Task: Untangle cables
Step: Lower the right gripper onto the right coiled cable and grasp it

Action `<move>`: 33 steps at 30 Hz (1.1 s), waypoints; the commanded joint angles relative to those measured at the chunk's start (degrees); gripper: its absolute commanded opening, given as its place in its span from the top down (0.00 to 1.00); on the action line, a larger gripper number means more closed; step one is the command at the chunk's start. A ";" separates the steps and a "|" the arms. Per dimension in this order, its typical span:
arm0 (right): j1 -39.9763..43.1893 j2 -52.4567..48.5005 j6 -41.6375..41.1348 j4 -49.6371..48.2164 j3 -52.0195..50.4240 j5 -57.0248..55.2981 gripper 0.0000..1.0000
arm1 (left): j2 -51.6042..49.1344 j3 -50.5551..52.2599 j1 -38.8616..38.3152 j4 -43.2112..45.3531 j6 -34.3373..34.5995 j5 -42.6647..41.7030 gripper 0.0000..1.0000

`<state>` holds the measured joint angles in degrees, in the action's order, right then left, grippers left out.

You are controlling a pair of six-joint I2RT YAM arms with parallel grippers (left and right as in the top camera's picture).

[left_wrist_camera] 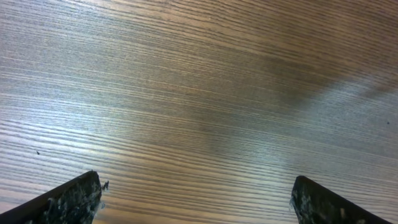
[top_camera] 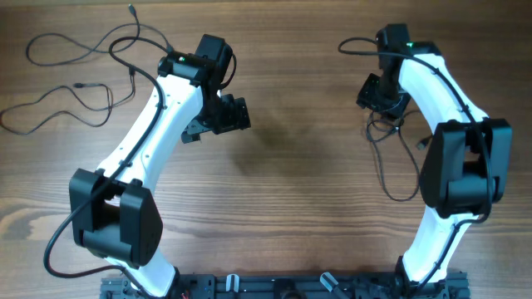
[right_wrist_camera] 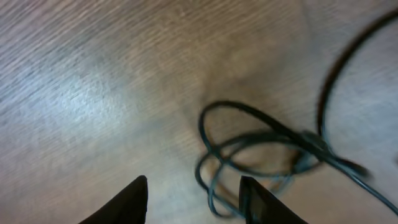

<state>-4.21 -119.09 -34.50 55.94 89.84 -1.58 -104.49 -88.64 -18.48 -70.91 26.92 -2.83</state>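
Upper left of the overhead frame: cables (top_camera: 133, 79) in loose, open loops on the wooden surface (top_camera: 291, 191). Seemingly two cords there, crossing near the top edge; exact count hard to tell at the crossings. Two small plug ends (top_camera: 79, 85) showing, one at mid-left, one at the very top of the frame.

Just right of those: left arm (top_camera: 158, 116), one of two, white with black joints, reaching up from the lower edge. Left end effector (top_camera: 223, 115) left of centre, over wood grain, well apart from every cord. In the left wrist view: left end effector (left_wrist_camera: 199, 208) spread wide, one dark finger (left_wrist_camera: 68, 199) in the lower left corner, the second in the lower right corner, only wood between.

Upper right of the overhead frame: right end effector (top_camera: 382, 104) pointing down, a small tangle (top_camera: 391, 126) of cord just below it, one long strand drooping in a loop toward the lower right.

In the right wrist view: tangle (right_wrist_camera: 261, 143) right of centre, several overlapping loops, blurred, strand count unreadable. Right end effector (right_wrist_camera: 194, 202) at a moderate gap, two dark fingertips along the lower edge. Lowest loop dipping into that gap, close beside the right-hand fingertip of the picture; touching or not, cannot tell. Not seen pinched on any cord.
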 commanded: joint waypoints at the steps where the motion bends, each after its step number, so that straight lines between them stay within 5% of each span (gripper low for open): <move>1: -0.13 -1.49 -1.66 -2.01 -1.64 -1.18 0.52 | -0.55 0.37 0.26 0.02 0.55 0.79 0.00; 9: -0.13 -1.49 -1.70 -4.81 -4.72 -3.93 0.67 | -0.55 0.37 0.26 0.02 0.55 0.76 0.00; 15: -0.13 -1.49 -1.64 -8.37 -7.61 -3.69 0.95 | -0.55 0.37 0.26 0.02 0.55 0.79 0.00; 23: -0.13 0.42 0.07 -2.86 -1.42 -0.11 0.96 | -0.55 0.37 0.26 0.02 0.55 0.76 0.00; 28: -0.13 5.44 10.95 3.04 4.92 12.66 0.96 | -0.55 0.37 0.26 0.02 0.55 0.79 0.00; 33: -0.13 12.26 25.68 5.05 6.08 39.60 0.96 | -0.55 0.37 0.26 0.02 0.55 0.76 0.00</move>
<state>-4.21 -113.49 -22.72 60.49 93.71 13.98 -104.49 -88.64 -18.48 -70.91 26.92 -2.83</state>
